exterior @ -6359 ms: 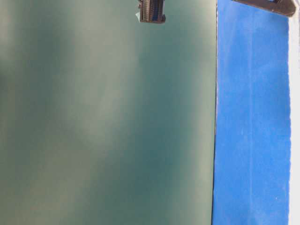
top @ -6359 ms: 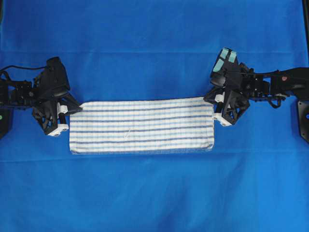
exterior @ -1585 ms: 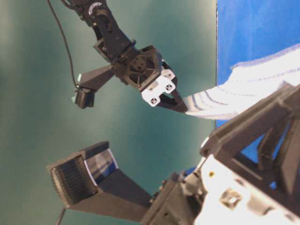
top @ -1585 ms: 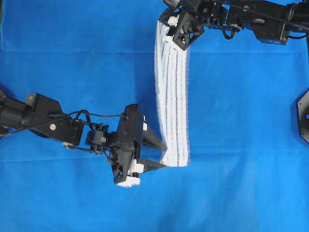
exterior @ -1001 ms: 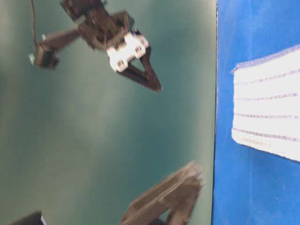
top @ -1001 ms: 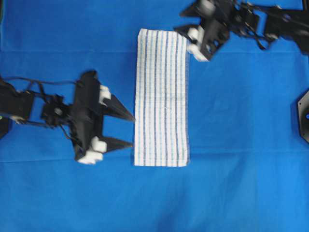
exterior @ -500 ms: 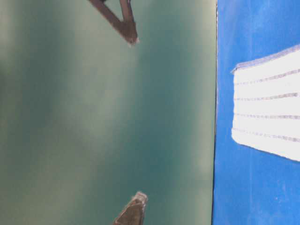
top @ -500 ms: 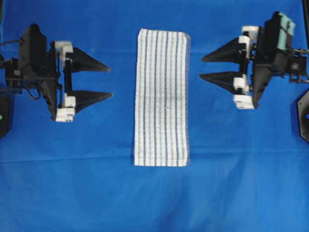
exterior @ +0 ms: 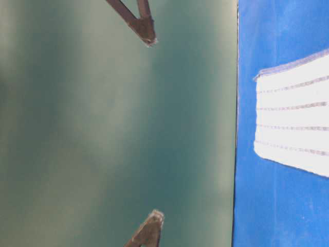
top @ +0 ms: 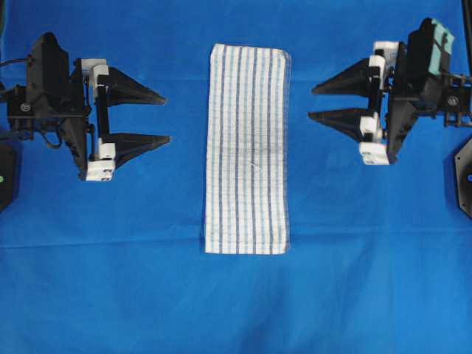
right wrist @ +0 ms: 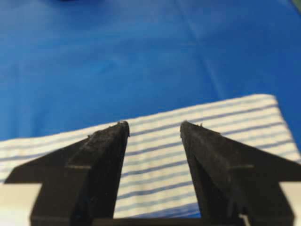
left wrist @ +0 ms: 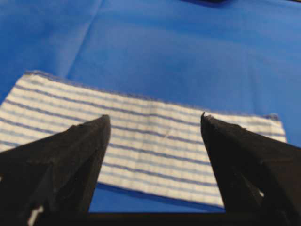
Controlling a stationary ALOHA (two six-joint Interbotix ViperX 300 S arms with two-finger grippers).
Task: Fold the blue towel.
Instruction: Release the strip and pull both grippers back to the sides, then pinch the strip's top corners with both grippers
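1. Left gripper (top: 158, 118): jaws spread wide, holding nothing. It hangs well left of the cloth, its fingertips (left wrist: 101, 123) aimed at the long left edge.
2. Right gripper (top: 318, 103): jaws likewise apart and empty, well right of the cloth, facing its upper half.
3. Blue towel (top: 248, 147): a narrow striped strip lying flat at the middle of the blue table covering (top: 236, 310), long axis running away from the near edge. It touches neither gripper. Already doubled lengthwise, by its look; layer count cannot be read from these views.
4. Risk: a pinch on the top layer alone would peel the strip open. Likely cause is a shallow approach.
5. Risk: the two grippers sit at unequal positions along the strip, so an uneven lift could skew the next fold.
6. Edges: all four sides lie straight; the far right corner is slightly rounded.
7. Open room: bare covering on every side, widest to the left and right.
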